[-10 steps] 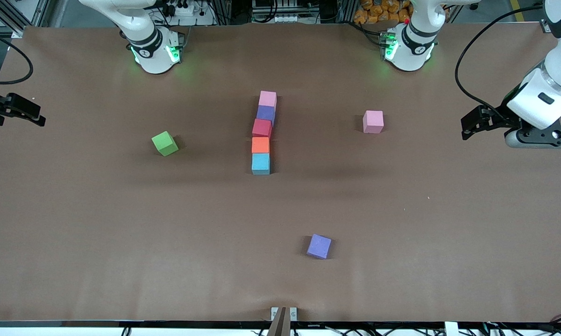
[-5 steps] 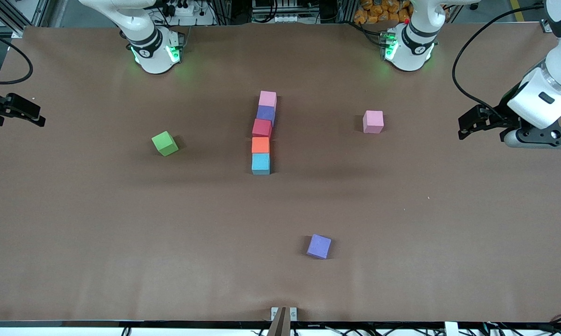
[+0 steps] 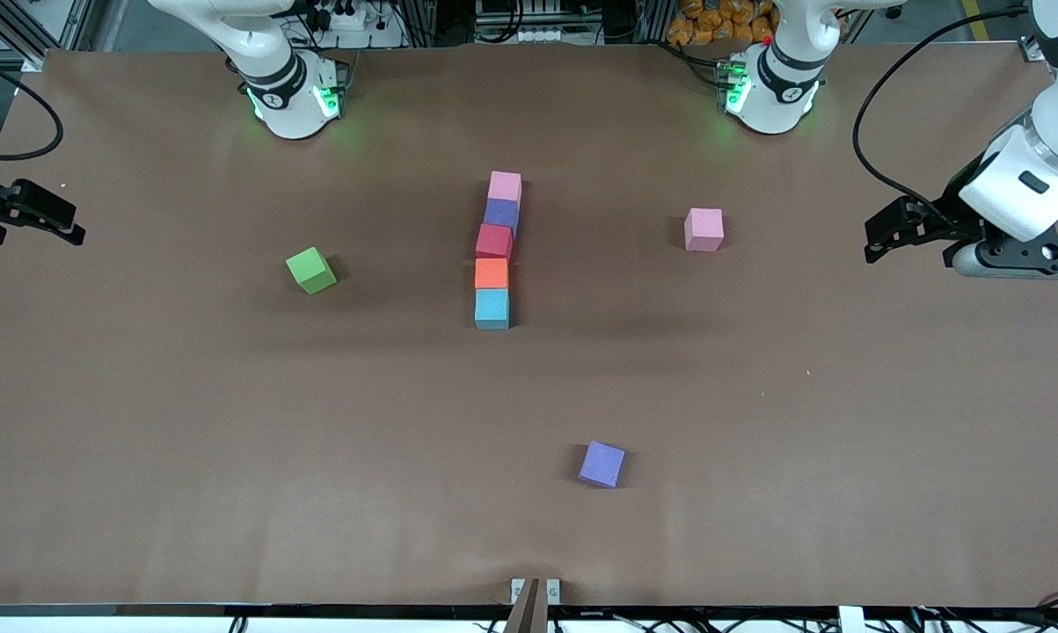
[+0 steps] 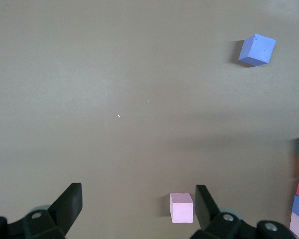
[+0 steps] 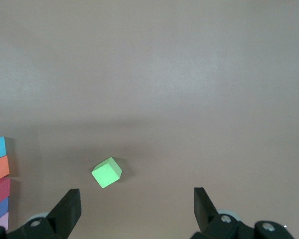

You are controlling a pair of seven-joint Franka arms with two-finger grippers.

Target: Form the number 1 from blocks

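Five blocks form a column at mid-table: pink [image 3: 505, 185], purple [image 3: 500, 214], red [image 3: 494, 241], orange [image 3: 492, 273], light blue [image 3: 492, 309]. A loose green block [image 3: 310, 270] lies toward the right arm's end, also visible as the green block [image 5: 106, 173]. A second pink block [image 3: 704, 229] sits toward the left arm's end and appears as the pink block [image 4: 182, 207]. A second purple block [image 3: 601, 463] lies nearest the front camera. My left gripper [image 3: 873, 236] [image 4: 138, 204] hangs open over its table end. My right gripper [image 3: 76, 224] [image 5: 137, 206] is open over the other end.
The brown table cover [image 3: 229, 440] spreads wide round the blocks. Both arm bases [image 3: 293, 97] [image 3: 770, 88] stand at the table's back edge. A cable [image 3: 880, 114] loops above the left arm's end.
The left gripper and the right gripper have hardly moved. No block has moved.
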